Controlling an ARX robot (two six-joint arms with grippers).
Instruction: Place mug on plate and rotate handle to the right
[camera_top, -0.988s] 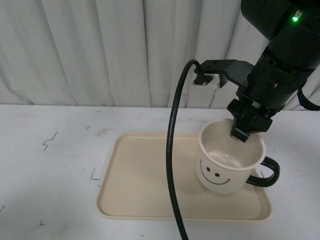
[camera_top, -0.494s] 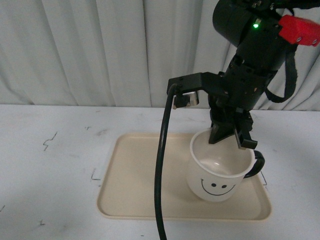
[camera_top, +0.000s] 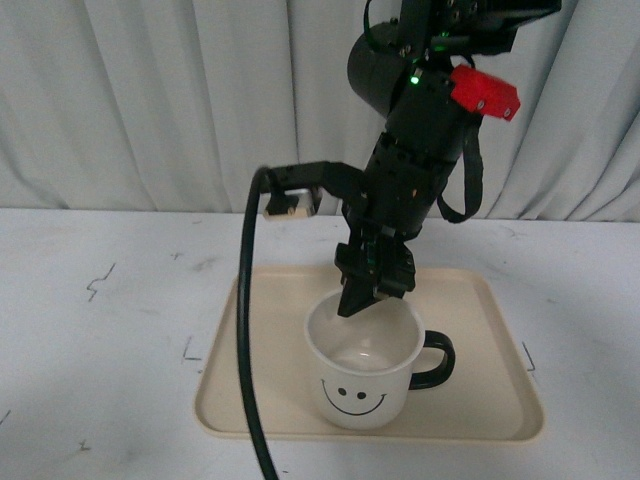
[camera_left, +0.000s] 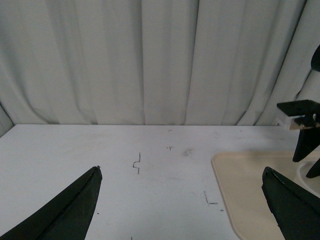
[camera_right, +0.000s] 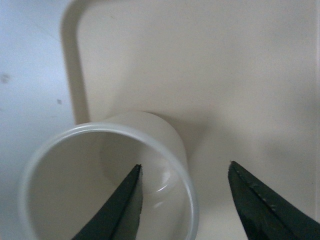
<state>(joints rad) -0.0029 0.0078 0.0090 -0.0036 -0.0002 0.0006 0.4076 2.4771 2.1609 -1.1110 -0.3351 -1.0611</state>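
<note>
The cream-white mug (camera_top: 362, 375) stands upright on the beige plate (camera_top: 270, 350), near its front middle, smiley face toward the camera. Its black handle (camera_top: 435, 360) points right. My right gripper (camera_top: 375, 285) hangs over the mug's far rim with its jaws open, one finger inside the rim and one outside. In the right wrist view the mug's rim (camera_right: 186, 170) runs between the two dark fingers (camera_right: 125, 205), which do not press on it. My left gripper (camera_left: 182, 200) is open and empty over the bare table, left of the plate (camera_left: 250, 195).
A black cable (camera_top: 243, 330) loops down from the right arm in front of the plate's left part. A white table (camera_top: 100, 340) with small dark marks lies around the plate. Grey curtains (camera_top: 180, 100) hang behind.
The right arm has swung left, taking the mug from the plate's right side to its front middle. The handle still points right. The mug now stands level, after tilting half a second ago.
</note>
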